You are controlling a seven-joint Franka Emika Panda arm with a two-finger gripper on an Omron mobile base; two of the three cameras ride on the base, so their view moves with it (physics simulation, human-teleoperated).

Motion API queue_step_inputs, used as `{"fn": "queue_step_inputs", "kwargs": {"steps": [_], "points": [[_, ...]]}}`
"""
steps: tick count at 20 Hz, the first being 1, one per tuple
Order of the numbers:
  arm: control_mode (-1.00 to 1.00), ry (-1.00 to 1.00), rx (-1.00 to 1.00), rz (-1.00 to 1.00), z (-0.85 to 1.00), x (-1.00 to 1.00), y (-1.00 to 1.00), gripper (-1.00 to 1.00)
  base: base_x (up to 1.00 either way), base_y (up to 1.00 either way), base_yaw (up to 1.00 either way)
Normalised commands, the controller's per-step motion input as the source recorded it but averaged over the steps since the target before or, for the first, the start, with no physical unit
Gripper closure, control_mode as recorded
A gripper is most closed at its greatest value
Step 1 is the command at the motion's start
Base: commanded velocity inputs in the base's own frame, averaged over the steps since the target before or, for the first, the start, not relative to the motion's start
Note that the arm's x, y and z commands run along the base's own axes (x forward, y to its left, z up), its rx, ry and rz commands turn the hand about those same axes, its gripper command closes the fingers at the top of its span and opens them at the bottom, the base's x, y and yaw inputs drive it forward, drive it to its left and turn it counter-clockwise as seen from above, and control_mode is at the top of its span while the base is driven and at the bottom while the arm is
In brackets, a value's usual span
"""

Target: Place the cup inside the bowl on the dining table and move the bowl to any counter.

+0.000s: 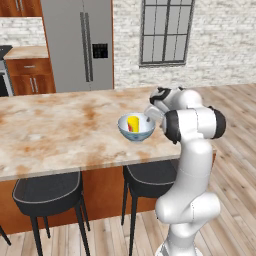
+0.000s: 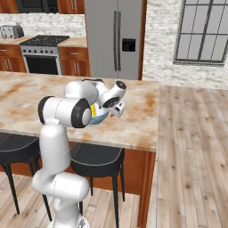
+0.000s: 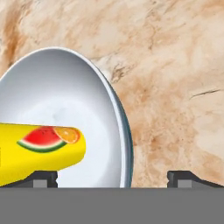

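Straddling bowl (image 3: 65, 109) rim, jaws wide

The white arm rises from its base, bends at a dark-jointed elbow, and reaches forward and down with the wrist folded over. Its gripper (image 3: 112, 177) points downward, jaws spread wide with nothing between them. In the hand view the two dark fingertips (image 3: 183, 177) stand far apart at the bottom edge.
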Motion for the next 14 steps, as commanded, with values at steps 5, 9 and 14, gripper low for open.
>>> {"fn": "queue_step_inputs", "kwargs": {"steps": [5, 9, 14], "points": [[-1.00, 0.05, 0.00, 0.00, -0.23, 0.00, 0.07, -1.00, 0.00, 0.00, 0.00], [-1.00, 0.05, 0.00, 0.00, -0.11, 0.00, 0.11, -1.00, 0.00, 0.00, 0.00], [-1.00, 0.01, 0.00, 0.00, 0.00, 0.00, 0.11, -1.00, 0.00, 0.00, 0.00]]}}
